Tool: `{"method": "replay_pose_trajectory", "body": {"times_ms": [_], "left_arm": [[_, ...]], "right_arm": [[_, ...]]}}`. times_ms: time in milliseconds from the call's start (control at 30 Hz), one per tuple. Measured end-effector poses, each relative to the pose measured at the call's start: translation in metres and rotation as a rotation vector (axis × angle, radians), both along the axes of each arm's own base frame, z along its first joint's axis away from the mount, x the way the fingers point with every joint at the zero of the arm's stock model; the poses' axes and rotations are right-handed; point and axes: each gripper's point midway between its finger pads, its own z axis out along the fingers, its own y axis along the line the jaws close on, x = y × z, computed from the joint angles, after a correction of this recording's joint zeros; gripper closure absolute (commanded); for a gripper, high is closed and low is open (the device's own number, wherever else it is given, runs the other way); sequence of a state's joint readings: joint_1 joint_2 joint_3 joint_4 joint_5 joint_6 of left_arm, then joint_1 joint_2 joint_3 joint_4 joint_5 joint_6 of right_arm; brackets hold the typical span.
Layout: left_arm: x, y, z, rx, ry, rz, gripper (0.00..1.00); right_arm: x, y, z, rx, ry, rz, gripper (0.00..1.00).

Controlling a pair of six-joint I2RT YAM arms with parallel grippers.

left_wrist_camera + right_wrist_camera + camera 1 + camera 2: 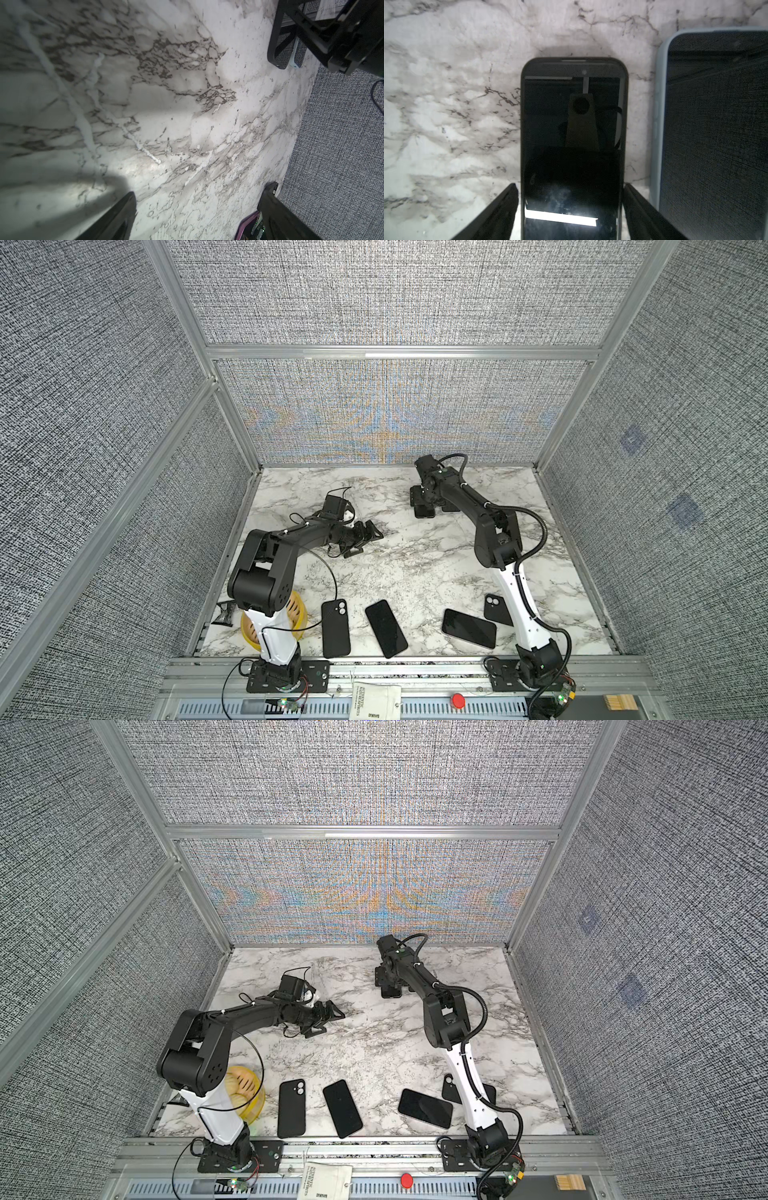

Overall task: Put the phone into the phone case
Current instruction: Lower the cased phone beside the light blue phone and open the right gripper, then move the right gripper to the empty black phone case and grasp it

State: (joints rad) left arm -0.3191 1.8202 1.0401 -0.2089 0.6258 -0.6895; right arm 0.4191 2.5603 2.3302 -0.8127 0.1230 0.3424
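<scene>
**Cased phone lying at the back; the right gripper looks to be releasing it.**

The left gripper hangs wide open and empty over the marble tabletop. At the front edge, a black phone case lies back up beside a bare phone. Further back, the right gripper straddles a phone in a dark case, which lies flat beside a light-blue-cased phone. Its fingers stand just clear of both edges. Next, I judge, it should lift straight up without dragging the phone.
</scene>
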Motion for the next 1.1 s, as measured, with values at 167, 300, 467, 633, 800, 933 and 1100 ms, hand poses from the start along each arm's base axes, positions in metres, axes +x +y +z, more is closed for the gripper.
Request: {"method": "replay_pose_trajectory", "body": {"times_ms": [167, 300, 467, 633, 800, 933, 1100], "left_arm": [[-0.002, 0.002, 0.003, 0.001, -0.010, 0.001, 0.05], [-0.005, 0.003, 0.005, 0.003, -0.014, 0.001, 0.05], [-0.007, 0.004, 0.010, 0.002, -0.025, 0.000, 0.05], [-0.010, -0.001, 0.016, -0.006, -0.040, -0.014, 0.05], [-0.023, -0.011, 0.024, -0.017, -0.055, -0.052, 0.04], [-0.034, -0.020, 0.025, -0.020, -0.056, -0.085, 0.05], [-0.048, -0.035, 0.024, -0.025, -0.057, -0.139, 0.05]], "right_arm": [[0.002, 0.002, 0.006, 0.003, -0.014, 0.001, 0.18], [-0.001, 0.005, 0.012, 0.005, -0.019, 0.009, 0.18], [-0.010, 0.008, 0.045, 0.015, -0.056, 0.026, 0.19], [-0.037, -0.002, 0.074, 0.020, -0.068, 0.032, 0.19], [-0.092, -0.019, 0.089, 0.005, -0.051, 0.037, 0.19], [-0.141, -0.046, 0.094, -0.012, -0.043, 0.016, 0.20], [-0.201, -0.080, 0.089, -0.035, -0.015, -0.024, 0.20]]}}
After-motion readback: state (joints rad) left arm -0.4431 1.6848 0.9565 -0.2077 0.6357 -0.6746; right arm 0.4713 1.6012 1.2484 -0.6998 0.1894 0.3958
